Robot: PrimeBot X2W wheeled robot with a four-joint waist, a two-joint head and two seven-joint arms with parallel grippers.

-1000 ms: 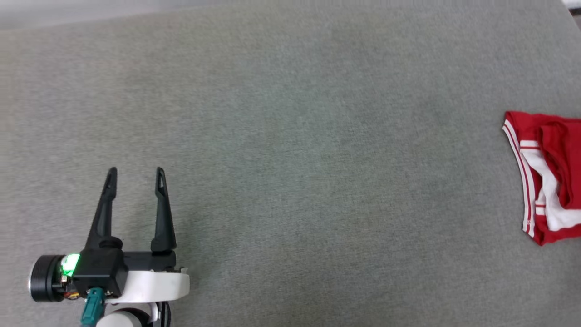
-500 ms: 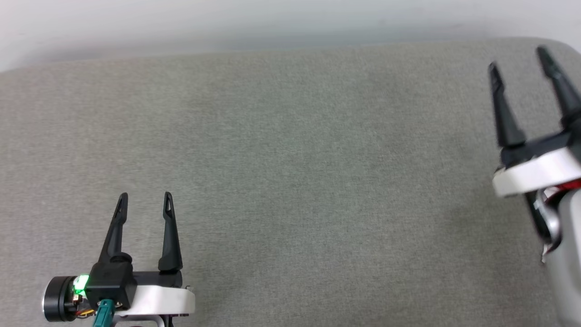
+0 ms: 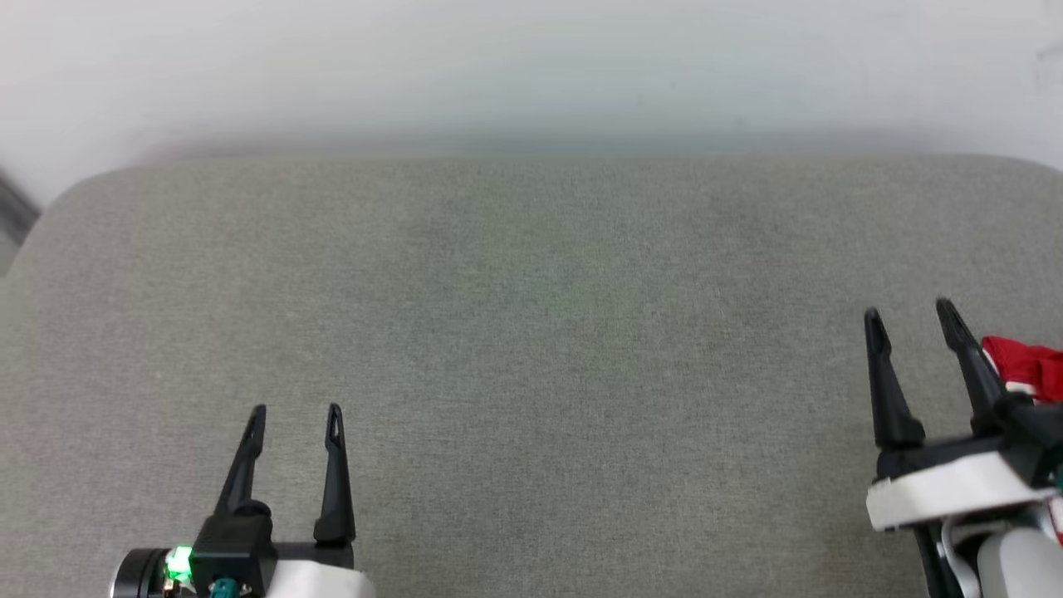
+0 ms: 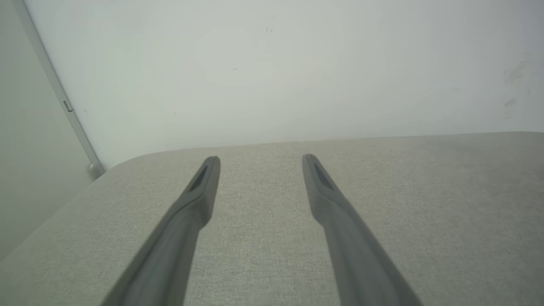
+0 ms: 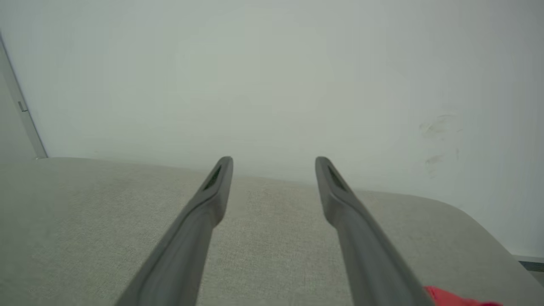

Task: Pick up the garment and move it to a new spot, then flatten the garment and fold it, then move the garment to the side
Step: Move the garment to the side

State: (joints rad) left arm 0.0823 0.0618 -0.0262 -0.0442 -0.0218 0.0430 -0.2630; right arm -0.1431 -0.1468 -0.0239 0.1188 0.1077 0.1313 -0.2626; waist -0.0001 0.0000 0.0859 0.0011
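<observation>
Head view with both wrist views. A grey, fabric-covered padded surface [image 3: 531, 332] with rounded corners stands against a pale plain wall [image 3: 531, 66]. The left gripper [image 3: 296, 412] hangs over the near left part of the surface, its two long dark fingers moderately parted with nothing between them; the left wrist view confirms the empty gap of the left gripper [image 4: 261, 159]. The right gripper [image 3: 908, 312] is over the near right part, its fingers likewise parted and bare, as its own wrist view also shows [image 5: 274, 160]. The red jersey-style garment [image 3: 1028, 365], soft cloth with a glimpse of white trim, lies at the far right margin of the surface, just beyond the outer finger of the right gripper; a red scrap of it appears at the bottom corner of the right wrist view [image 5: 454, 298]. Too little of it shows to tell whether it is flat, folded or bunched. As a judgement, a garment lying off to one side with both grippers free suits the final move-aside step being complete, though the folding itself cannot be verified here.
</observation>
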